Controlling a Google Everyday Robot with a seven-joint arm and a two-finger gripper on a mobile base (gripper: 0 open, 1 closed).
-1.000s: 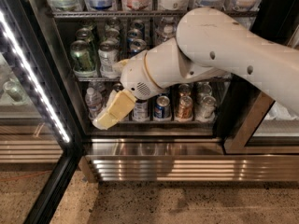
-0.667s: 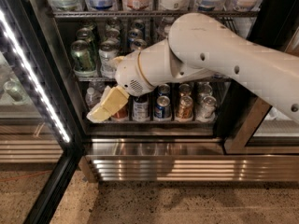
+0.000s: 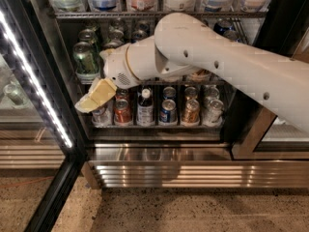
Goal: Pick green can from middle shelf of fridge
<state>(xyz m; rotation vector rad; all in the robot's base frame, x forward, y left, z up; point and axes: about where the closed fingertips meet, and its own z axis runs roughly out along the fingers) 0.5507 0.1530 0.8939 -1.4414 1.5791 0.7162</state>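
The green can [image 3: 86, 58] stands at the front left of the middle shelf [image 3: 85, 79] of the fridge [image 3: 159, 154], with more cans in rows behind and beside it. My gripper [image 3: 92, 98], cream coloured at the end of the big white arm [image 3: 212, 62], hangs in the open doorway just below and slightly right of the green can. It sits in front of the left end of the lower rack. It holds nothing and does not touch the can. The arm hides the middle and right parts of the middle shelf.
The lower rack [image 3: 159, 125] carries short cans and a small dark bottle [image 3: 145, 105]. The top rack [image 3: 159, 14] holds bottles and large cans. The open glass door with its white LED strip [image 3: 36, 88] stands at the left. The ribbed steel base lies below, above a speckled floor.
The arm and gripper have shifted left, bringing the gripper closer under the green can. Nothing has been taken hold of.
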